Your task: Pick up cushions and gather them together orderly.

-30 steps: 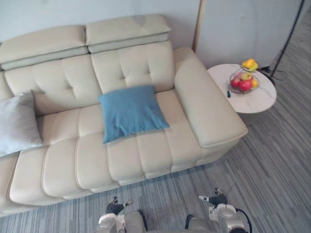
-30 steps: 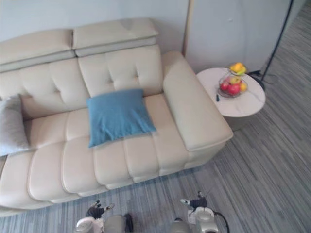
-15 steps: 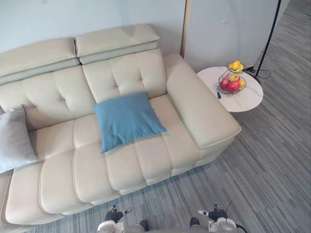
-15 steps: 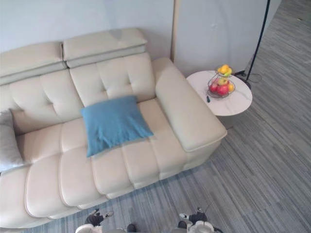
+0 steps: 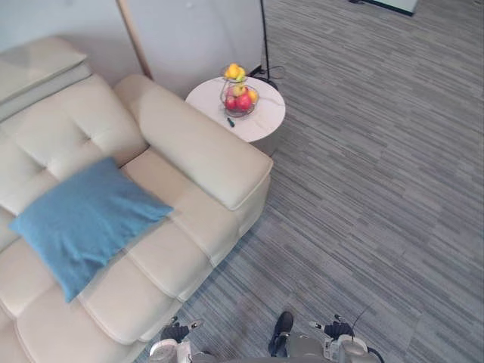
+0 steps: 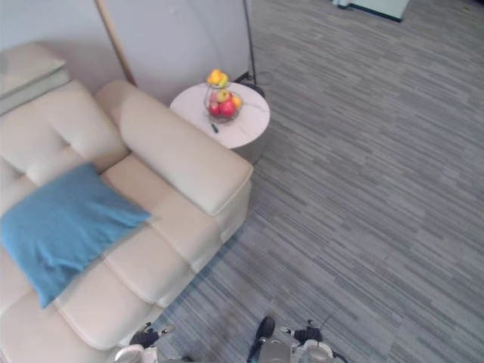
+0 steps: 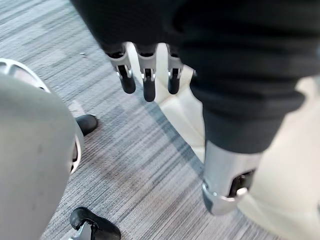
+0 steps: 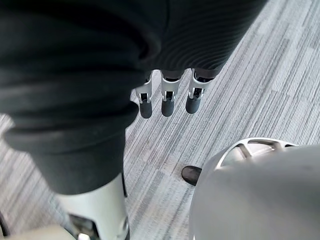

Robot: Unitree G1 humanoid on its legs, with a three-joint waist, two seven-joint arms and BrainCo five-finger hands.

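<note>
Cream sofa (image 5: 198, 153) bears one blue cushion (image 5: 82, 219); left hand (image 7: 149, 86) and right hand (image 8: 167, 101) hang relaxed, empty.

- Sofa (image 5: 162, 253): cream leather, tufted back, ribbed seat, set against the wall.
- Armrest (image 5: 198, 151): broad and rounded, at the sofa's end nearest the table.
- Headrest (image 5: 34, 64): cream, on top of the sofa's back.
- Table (image 5: 266, 121): round, white top, just beside the armrest.
- Basket (image 5: 240, 91): wire, two tiers, standing on the table.
- Fruit: red apples (image 5: 242, 102) in the lower tier, yellow pieces (image 5: 234, 71) in the upper.
- Small dark item (image 5: 231, 122): on the tabletop beside the basket; kind cannot be told.
- Pole (image 5: 264, 38): thin, black, upright behind the table.
- Strip (image 5: 134, 39): wooden, running up the wall behind the sofa.
- Wall (image 5: 197, 30): pale grey.
- Floor (image 5: 378, 197): grey striped carpet.
</note>
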